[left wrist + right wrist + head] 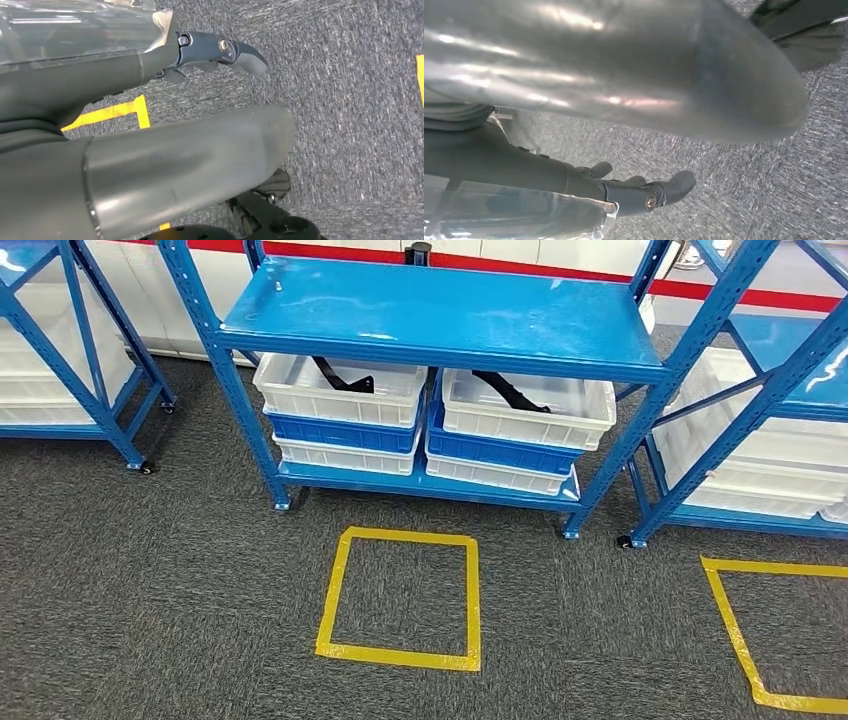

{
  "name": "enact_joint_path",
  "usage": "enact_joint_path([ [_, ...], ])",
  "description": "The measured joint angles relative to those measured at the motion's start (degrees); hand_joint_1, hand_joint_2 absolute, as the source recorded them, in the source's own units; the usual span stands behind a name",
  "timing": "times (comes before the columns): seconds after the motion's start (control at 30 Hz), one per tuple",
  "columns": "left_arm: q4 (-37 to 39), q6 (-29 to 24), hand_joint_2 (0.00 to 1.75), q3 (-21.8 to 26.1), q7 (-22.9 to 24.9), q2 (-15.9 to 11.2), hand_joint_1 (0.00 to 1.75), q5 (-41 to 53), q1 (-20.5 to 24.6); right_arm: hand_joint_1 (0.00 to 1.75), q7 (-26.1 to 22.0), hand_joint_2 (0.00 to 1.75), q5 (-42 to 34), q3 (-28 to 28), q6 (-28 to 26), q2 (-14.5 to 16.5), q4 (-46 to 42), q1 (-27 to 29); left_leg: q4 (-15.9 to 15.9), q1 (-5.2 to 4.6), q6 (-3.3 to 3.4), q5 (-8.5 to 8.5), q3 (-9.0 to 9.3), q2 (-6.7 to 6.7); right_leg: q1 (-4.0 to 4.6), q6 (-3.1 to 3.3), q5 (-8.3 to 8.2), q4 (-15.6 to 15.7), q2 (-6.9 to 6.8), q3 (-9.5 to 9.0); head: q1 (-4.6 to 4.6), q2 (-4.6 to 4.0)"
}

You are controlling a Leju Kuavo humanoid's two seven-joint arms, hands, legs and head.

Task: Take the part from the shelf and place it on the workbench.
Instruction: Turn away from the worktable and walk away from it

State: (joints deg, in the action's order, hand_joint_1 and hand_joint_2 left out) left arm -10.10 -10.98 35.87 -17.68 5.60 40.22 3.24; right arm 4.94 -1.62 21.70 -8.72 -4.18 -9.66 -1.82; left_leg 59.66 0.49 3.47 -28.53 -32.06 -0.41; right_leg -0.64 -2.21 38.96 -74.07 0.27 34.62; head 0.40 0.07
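Head view: blue shelf [440, 315] straight ahead, far side of a yellow tape square [400, 595] on the grey carpet [150, 590], likely a standing mark for the robot, which looks to be just near of it. Lower shelf level carries 2 stacks of bins, a white one on top of each over blue and white ones. Left white bin [340, 390] holds a black part [340, 378]; right white bin [528, 405] holds another black part [512, 392]. Both lie loose and slanted inside the open tops, so reachable from above under the top shelf board. A 2nd tape square [760, 640] sits to the right in front of another shelf [760, 420]; a 3rd shelf [70, 370] stands at left. No workbench visible. Left wrist view: left hand [220, 52] hangs over carpet, fingers apart, nothing in it. Right wrist view: right hand [644, 192] likewise over carpet, fingers loosely spread, holding nothing. Both arms seem to hang at the robot's sides, so the parts are well apart from either hand, far ahead and up on the shelf. Judgement: approach stage, no reach begun; which of the 2 parts is the target, cannot tell.
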Motion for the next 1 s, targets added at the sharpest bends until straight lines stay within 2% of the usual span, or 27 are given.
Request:
enact_joint_path([
  [0.03, 0.0, 0.01, 0.0, -0.01, 0.0, 0.01, 0.0, 0.0, -0.05, 0.0, 0.0, 0.0, 0.0, 0.0, 0.0, 0.01, 0.0, 0.09, -0.2, -0.09, 0.02, -0.41, 0.59, -0.15, 0.03, 0.02, 0.35, 0.68, 0.0, 1.17, 0.03, 0.0],
  [0.07, 0.0, 0.01, 0.0, -0.01, 0.0, 0.02, 0.0, 0.0, -0.1, 0.0, 0.0, 0.0, 0.0, 0.0, 0.0, 0.01, 0.0, 0.2, -0.29, -0.2, 0.02, -0.86, 1.18, -0.3, 0.11, -0.19, -0.7, 3.07, 0.0, 1.48, 0.07, 0.0],
  [0.1, 0.01, 0.01, 0.0, -0.01, 0.0, 0.04, 0.0, 0.0, -0.14, 0.0, 0.0, 0.0, 0.0, 0.0, 0.0, -0.01, 0.0, 0.31, -0.34, -0.31, 0.0, -1.32, 1.63, -0.39, 0.29, -0.48, -3.03, 6.61, -0.06, 1.14, 0.1, 0.0],
  [0.13, 0.04, 0.01, 0.0, -0.01, 0.01, 0.1, 0.0, 0.0, -0.17, 0.0, 0.0, 0.0, 0.0, 0.0, -0.01, -0.12, 0.02, 0.44, -0.32, -0.39, -0.06, -1.81, 2.11, -0.46, 0.52, -0.47, -5.82, 9.91, -0.11, 0.63, 0.03, 0.0],
  [0.17, 0.06, 0.01, 0.0, -0.01, 0.01, 0.14, 0.0, 0.0, -0.15, 0.0, -0.02, 0.0, 0.0, 0.01, -0.01, -0.16, 0.03, 0.48, -0.34, -0.43, -0.25, -2.32, 2.46, -0.54, 0.81, -0.13, -7.65, 12.41, -0.22, 0.1, 0.0, 0.0],
  [0.2, 0.08, 0.02, 0.0, 0.0, 0.02, 0.2, 0.0, 0.0, -0.11, 0.0, -0.04, 0.0, 0.01, 0.01, -0.01, -0.26, 0.05, 0.45, -0.49, -0.4, -0.58, -2.81, 2.8, -0.61, 1.13, 0.41, -8.69, 13.87, -0.31, -0.37, -0.06, 0.0],
  [0.27, 0.09, 0.06, 0.0, 0.01, 0.02, 0.26, 0.0, 0.01, -0.04, 0.0, -0.08, 0.0, 0.01, 0.02, -0.02, -0.35, 0.07, 0.32, -0.04, -0.34, -1.36, -2.81, 3.87, -0.62, 1.4, 1.77, -8.8, 15.01, -0.26, -1.45, 0.0, 0.0],
  [0.33, 0.09, 0.1, 0.0, 0.01, 0.02, 0.33, 0.0, 0.02, 0.12, 0.0, -0.1, 0.0, 0.02, 0.02, -0.03, -0.46, 0.07, 0.31, 2.21, -0.34, -1.88, -2.66, 4.05, -0.31, 0.85, 2.72, -10.09, 16.19, -0.16, -3.16, 0.01, 0.0],
  [0.37, 0.09, 0.11, 0.0, 0.0, 0.01, 0.36, 0.0, 0.03, 0.27, 0.0, -0.12, 0.0, 0.03, 0.02, -0.03, -0.48, 0.07, 0.29, 4.2, -0.31, -2.14, -3.32, 3.21, -0.18, 0.56, 3.14, -10.45, 16.46, -0.21, -3.95, -0.06, 0.0],
  [0.43, 0.09, 0.09, 0.0, -0.01, 0.01, 0.37, 0.0, 0.06, 0.44, 0.0, -0.15, 0.0, 0.06, 0.04, -0.03, -0.49, 0.07, 0.21, 9.95, -0.08, -2.79, -6.08, -0.26, -0.01, 0.29, 3.52, -10.13, 16.58, -0.34, -5.03, -0.26, 0.0],
  [0.5, 0.09, 0.08, 0.0, -0.01, 0.02, 0.25, 0.0, 0.08, 0.35, 0.0, -0.15, 0.0, 0.08, 0.09, -0.03, -0.42, 0.07, 0.22, 14.26, 0.24, -3.48, -8.57, -4.22, 0.01, 0.15, 3.31, -9.26, 16.55, -0.26, -5.87, -0.32, 0.0],
  [0.53, 0.09, 0.07, 0.0, -0.01, 0.03, 0.17, 0.0, 0.1, 0.26, 0.0, -0.12, 0.0, 0.08, 0.11, -0.03, -0.36, 0.07, 0.33, 14.36, 0.37, -3.7, -8.6, -5.35, 0.06, 0.03, 3.07, -8.74, 16.54, -0.19, -6.42, -0.34, 0.0],
  [0.57, 0.09, 0.07, 0.0, -0.01, 0.03, 0.1, 0.0, 0.14, 0.21, 0.0, -0.09, 0.0, 0.08, 0.13, -0.03, -0.29, 0.07, 0.45, 12.81, 0.5, -3.87, -7.58, -5.69, 0.12, -0.14, 2.8, -8.18, 16.52, -0.13, -7.09, -0.34, 0.0],
  [0.6, 0.09, 0.07, 0.0, -0.01, 0.04, 0.04, 0.0, 0.21, 0.18, 0.0, -0.05, 0.0, 0.08, 0.15, -0.03, -0.22, 0.07, 0.53, 9.93, 0.64, -4.0, -5.5, -5.36, 0.19, -0.32, 2.49, -7.55, 16.51, -0.09, -7.88, -0.34, 0.0],
  [0.63, 0.09, 0.07, 0.0, -0.01, 0.05, -0.01, 0.0, 0.29, 0.11, 0.0, -0.03, 0.0, 0.1, 0.15, -0.03, -0.16, 0.07, 0.6, 6.72, 0.72, -4.1, -2.56, -4.8, 0.35, -0.41, 2.1, -6.86, 16.5, -0.1, -8.75, -0.37, 0.0],
  [0.67, 0.11, 0.08, 0.0, -0.01, 0.08, -0.03, 0.0, 0.38, 0.05, 0.0, -0.02, 0.0, 0.15, 0.16, -0.03, -0.13, 0.08, 0.59, 4.15, 0.69, -4.04, -0.76, -4.29, 0.5, -0.42, 1.67, -6.24, 16.49, -0.06, -9.55, -0.4, 0.0],
  [0.7, 0.13, 0.09, 0.0, -0.01, 0.11, -0.04, 0.0, 0.45, 0.02, 0.0, -0.03, 0.0, 0.2, 0.17, -0.04, -0.11, 0.09, 0.46, 2.55, 0.55, -3.72, 0.67, -3.82, 0.65, -0.33, 1.18, -5.69, 16.6, -0.06, -10.03, -0.45, 0.0],
  [0.73, 0.15, 0.1, 0.0, -0.01, 0.16, -0.02, 0.0, 0.5, -0.04, 0.0, -0.02, 0.0, 0.27, 0.17, -0.04, -0.11, 0.09, 0.33, 1.93, 0.38, -3.22, 1.16, -3.54, 0.76, -0.21, 0.62, -5.38, 16.63, -0.07, -10.6, -0.45, 0.0],
  [0.77, 0.16, 0.11, 0.0, -0.01, 0.21, -0.01, 0.0, 0.53, -0.05, 0.0, -0.02, 0.0, 0.34, 0.17, -0.05, -0.11, 0.09, 0.22, 1.78, 0.22, -2.64, 0.58, -3.24, 0.76, -0.15, -0.02, -5.44, 16.5, -0.05, -10.84, -0.43, 0.0],
  [0.83, 0.13, 0.09, 0.0, 0.0, 0.23, -0.02, 0.0, 0.54, -0.03, 0.0, 0.0, 0.0, 0.42, 0.18, -0.05, -0.08, 0.08, 0.06, 1.07, 0.34, -1.62, 0.51, -2.06, 0.59, -0.13, -1.15, -6.13, 14.11, -0.15, -9.93, -0.25, -0.01],
  [0.87, 0.12, 0.06, 0.0, 0.01, 0.23, -0.04, 0.0, 0.54, 0.04, 0.0, -0.01, 0.0, 0.45, 0.19, -0.05, -0.07, 0.07, 0.03, 0.57, 0.39, -1.2, 0.3, -1.37, 0.51, -0.16, -1.47, -6.48, 11.51, -0.16, -8.22, -0.18, -0.01],
  [0.9, 0.11, 0.04, 0.0, 0.01, 0.22, -0.05, 0.0, 0.55, 0.12, 0.0, -0.02, 0.0, 0.48, 0.19, -0.05, -0.04, 0.07, -0.04, 0.02, 0.45, -0.86, 0.07, -0.56, 0.45, -0.18, -1.45, -6.36, 8.1, -0.19, -5.76, -0.08, -0.01],
  [0.93, 0.11, 0.03, 0.0, 0.01, 0.22, -0.07, 0.0, 0.55, 0.19, 0.0, -0.03, 0.0, 0.49, 0.2, -0.05, -0.03, 0.07, -0.05, -0.46, 0.4, -0.58, -0.26, 0.17, 0.43, -0.21, -1.13, -5.66, 4.51, -0.19, -2.98, 0.03, -0.01],
  [1.0, 0.11, 0.03, 0.0, 0.0, 0.22, -0.07, 0.0, 0.55, 0.19, 0.0, -0.04, 0.0, 0.51, 0.21, -0.05, -0.02, 0.07, 0.01, -1.16, 0.32, -0.39, -1.13, 1.76, 0.25, -0.16, -0.12, -2.9, -0.31, -0.19, 2.17, 0.07, 0.0],
])
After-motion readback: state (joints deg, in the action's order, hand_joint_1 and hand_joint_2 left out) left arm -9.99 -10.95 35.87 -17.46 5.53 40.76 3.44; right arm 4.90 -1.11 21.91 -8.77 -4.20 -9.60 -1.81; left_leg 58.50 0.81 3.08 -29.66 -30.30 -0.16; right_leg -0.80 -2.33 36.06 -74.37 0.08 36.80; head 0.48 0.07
